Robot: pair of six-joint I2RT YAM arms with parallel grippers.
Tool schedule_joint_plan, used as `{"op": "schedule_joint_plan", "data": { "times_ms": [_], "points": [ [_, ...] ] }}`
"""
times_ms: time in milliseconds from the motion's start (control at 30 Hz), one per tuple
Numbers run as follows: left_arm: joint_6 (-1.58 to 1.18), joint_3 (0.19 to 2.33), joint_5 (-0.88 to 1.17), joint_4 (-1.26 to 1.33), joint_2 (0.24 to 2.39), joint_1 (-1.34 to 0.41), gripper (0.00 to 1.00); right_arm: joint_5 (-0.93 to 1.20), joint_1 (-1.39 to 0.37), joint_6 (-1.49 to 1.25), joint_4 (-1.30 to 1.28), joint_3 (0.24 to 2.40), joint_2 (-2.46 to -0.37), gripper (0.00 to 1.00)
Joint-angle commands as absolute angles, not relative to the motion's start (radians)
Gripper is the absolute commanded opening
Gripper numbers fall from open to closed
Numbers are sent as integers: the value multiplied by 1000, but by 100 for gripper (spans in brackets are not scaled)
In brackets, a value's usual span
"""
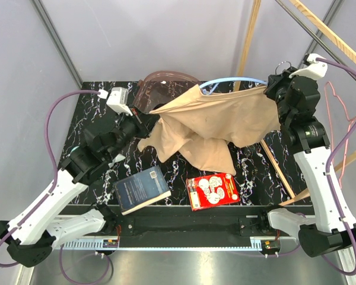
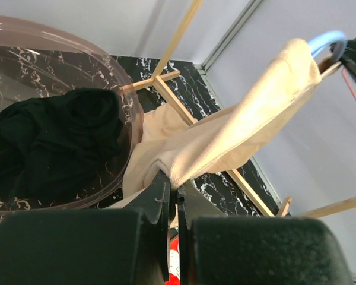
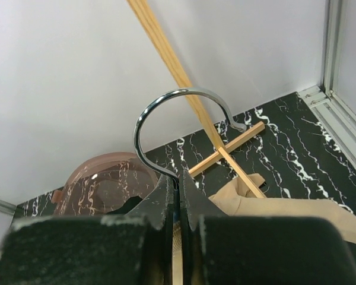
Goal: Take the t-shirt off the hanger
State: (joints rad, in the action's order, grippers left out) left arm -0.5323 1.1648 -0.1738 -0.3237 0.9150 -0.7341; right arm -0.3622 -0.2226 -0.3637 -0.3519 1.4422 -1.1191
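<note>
A beige t-shirt [image 1: 219,122] hangs stretched between my two grippers above the black marble table [image 1: 255,172]. It still drapes over a light blue hanger [image 1: 231,81], whose chrome hook [image 3: 166,113] rises from my right gripper. My right gripper [image 3: 178,184] is shut on the hook's base, held high at the back right [image 1: 277,89]. My left gripper [image 2: 177,189] is shut on the shirt's edge [image 2: 237,136], at the left [image 1: 143,122]. The hanger's blue end [image 2: 326,41] pokes out of the shirt in the left wrist view.
A clear pink tub [image 2: 59,71] with dark clothes [image 2: 53,142] stands at the back left. A blue book [image 1: 141,189] and a red packet [image 1: 212,190] lie near the front. A wooden rack [image 1: 279,166] stands at the right, and a pink hanger [image 1: 338,113] hangs beyond it.
</note>
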Motion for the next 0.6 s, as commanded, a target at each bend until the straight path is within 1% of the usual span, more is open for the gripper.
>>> {"op": "schedule_joint_plan", "data": {
  "times_ms": [0, 200, 267, 300, 433, 533, 567],
  "points": [
    [-557, 1151, -261, -299, 919, -730, 0, -489, -212, -432, -348, 1529, -1126, 0],
    [-613, 1085, -344, -316, 888, -730, 0, -508, -212, -459, -362, 1543, -1126, 0],
    [-621, 1075, -315, -278, 910, -730, 0, -499, -212, -471, -364, 1549, -1131, 0],
    [-620, 1084, -277, -270, 925, -730, 0, -489, -213, -475, -364, 1552, -1132, 0],
    [-621, 1135, -236, -264, 1014, -730, 0, -463, -212, -499, -377, 1577, -1138, 0],
    [-617, 1167, -187, -201, 1071, -730, 0, -422, -212, -514, -385, 1594, -1137, 0],
    [-612, 1190, -163, -192, 1124, -730, 0, -382, -212, -534, -390, 1598, -1137, 0]
  ]
}}
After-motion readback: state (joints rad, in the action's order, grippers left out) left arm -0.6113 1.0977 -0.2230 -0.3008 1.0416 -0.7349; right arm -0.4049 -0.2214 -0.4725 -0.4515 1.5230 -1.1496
